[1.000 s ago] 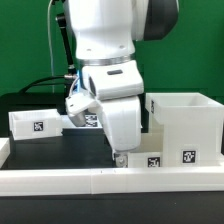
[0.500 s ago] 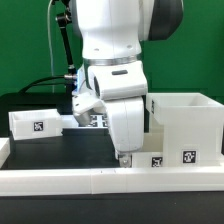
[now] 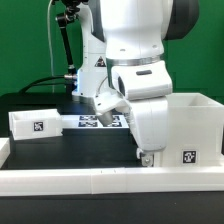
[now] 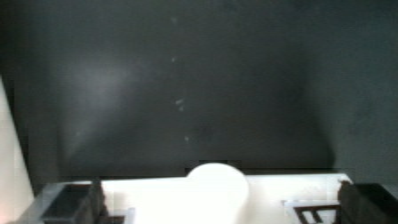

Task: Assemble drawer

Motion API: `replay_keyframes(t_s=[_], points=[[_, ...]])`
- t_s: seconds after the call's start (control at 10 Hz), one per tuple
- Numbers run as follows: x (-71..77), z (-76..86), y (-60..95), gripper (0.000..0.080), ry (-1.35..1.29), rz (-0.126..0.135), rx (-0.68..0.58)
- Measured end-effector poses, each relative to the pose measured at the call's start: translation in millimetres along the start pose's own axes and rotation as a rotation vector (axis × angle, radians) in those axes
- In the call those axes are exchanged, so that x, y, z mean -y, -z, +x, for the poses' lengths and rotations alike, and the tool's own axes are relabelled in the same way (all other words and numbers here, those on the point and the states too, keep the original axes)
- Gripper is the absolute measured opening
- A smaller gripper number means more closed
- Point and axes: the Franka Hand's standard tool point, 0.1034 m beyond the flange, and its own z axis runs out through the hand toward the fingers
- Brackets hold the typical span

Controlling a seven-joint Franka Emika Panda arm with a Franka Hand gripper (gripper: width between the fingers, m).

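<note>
**A:** So, how far along is the drawer?

**B:** About halfway, I'd judge. The large white plastic cube-like casing [image 3: 196, 120] stands on the dark tabletop [image 3: 60, 150] at the exterior view's right. A white tray is being slid into its lower part. One small shallow white plastic tray [image 3: 34, 122] lies well apart from it at the exterior view's left, with its square tag facing the camera.

**A:** And the tool?

**B:** The tool [image 3: 146, 157] hangs low, just beside the casing's front corner and near the low white rim [image 3: 60, 178] that edges the tabletop. In the wrist view its fingers [image 4: 71, 203] stand wide apart and hold nothing. A white part with a rounded knob [image 4: 215, 184] lies between them.

**A:** Is that the second tray?

**B:** Yes, but the arm hides that spot in the exterior view.

**A:** Which step is in hand, then?

**B:** Pushing that tray into the casing, I think. No grasp is being made now.

**A:** What does the next move call for?

**B:** The tool has to finish pushing that white part in, then back away from it. After that the other tray must be lifted level and lined up with the casing's opening.
</note>
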Motion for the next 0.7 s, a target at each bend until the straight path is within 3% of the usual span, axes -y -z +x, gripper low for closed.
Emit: replay_keyframes(t_s=[0.4, 0.6, 0.7], points=[[0.3, -7.7, 3.1, 0.0649, -0.003, 0.019, 0.003], [5.7, -35.8, 3.5, 0.0649, 0.004, 0.036, 0.008], [6.0, -47.6, 8.1, 0.0649, -0.001, 0.029, 0.009]])
